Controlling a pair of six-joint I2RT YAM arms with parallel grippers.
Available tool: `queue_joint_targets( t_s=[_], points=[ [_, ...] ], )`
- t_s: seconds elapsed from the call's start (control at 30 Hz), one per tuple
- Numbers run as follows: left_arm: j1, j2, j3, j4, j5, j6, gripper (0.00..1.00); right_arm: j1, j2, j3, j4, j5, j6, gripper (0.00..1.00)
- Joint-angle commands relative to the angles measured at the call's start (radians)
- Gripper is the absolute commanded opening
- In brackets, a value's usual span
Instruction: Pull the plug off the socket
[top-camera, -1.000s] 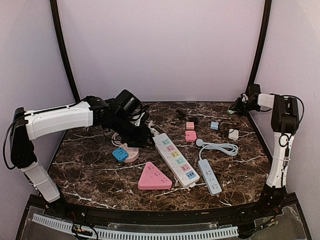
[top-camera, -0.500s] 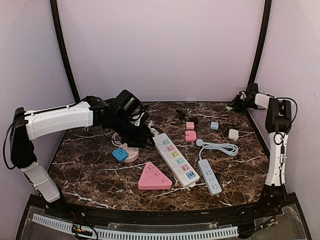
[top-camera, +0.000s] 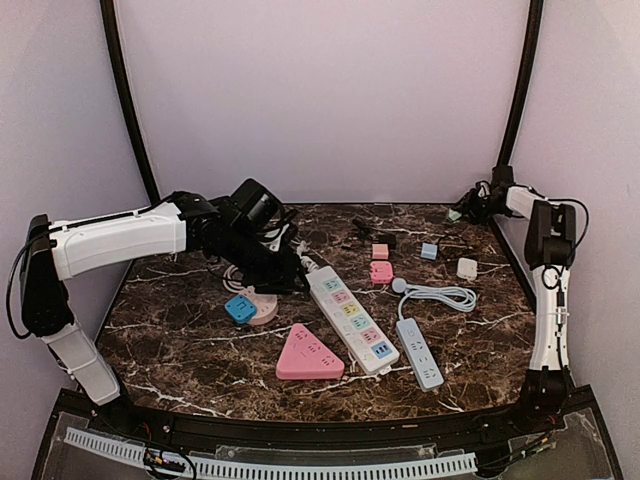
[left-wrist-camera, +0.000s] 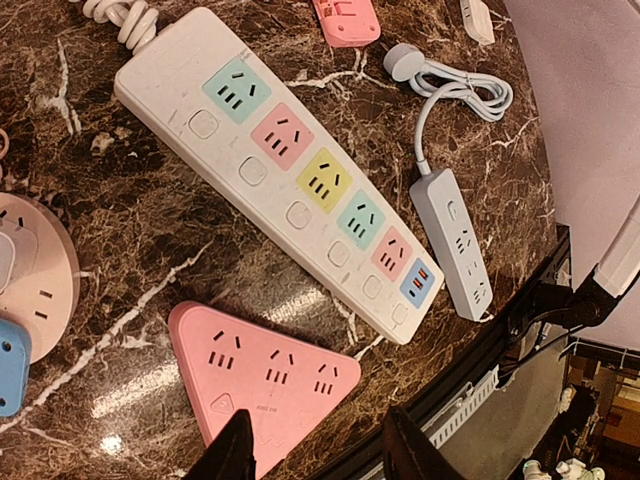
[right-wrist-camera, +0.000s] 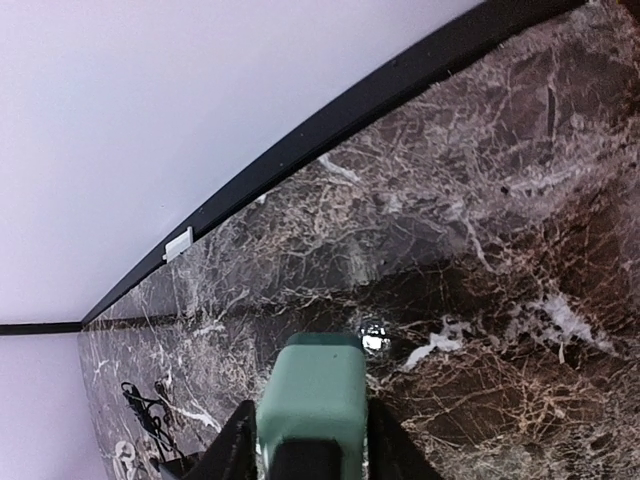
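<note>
My right gripper (top-camera: 463, 212) is at the back right corner of the table, just above the marble. It is opening around a green plug (right-wrist-camera: 310, 385), whose green end (top-camera: 455, 215) sticks out past the fingers (right-wrist-camera: 232, 445). My left gripper (left-wrist-camera: 318, 440) hangs open and empty above a pink triangular socket (left-wrist-camera: 260, 380), near the head of the long white socket strip (top-camera: 350, 318) with coloured outlets. A blue plug (top-camera: 240, 308) sits in a round pink socket (top-camera: 264, 304) below my left arm.
A small white power strip (top-camera: 419, 352) with a coiled cable lies right of the long strip. A pink cube (top-camera: 380, 251), a pink adapter (top-camera: 381, 272), a blue cube (top-camera: 429, 251) and a white adapter (top-camera: 467, 268) lie behind. Black frame posts stand at the corners.
My right gripper has carried the green plug a little left, away from the corner post. The left arm has not moved.
</note>
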Motion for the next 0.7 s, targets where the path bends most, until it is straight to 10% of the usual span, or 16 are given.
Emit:
queue_joint_targets(
  t_s=[0.0,0.67],
  points=[
    [0.01,0.001,0.021,-0.012,-0.009,-0.004,0.43,-0.014,0.013,0.05,-0.036,-0.005,-0.028,0.4],
    [0.1,-0.032,0.008,-0.02,-0.058,0.025,0.44,0.001,-0.31,-0.269,-0.022,0.203,-0.097,0.92]
  ],
)
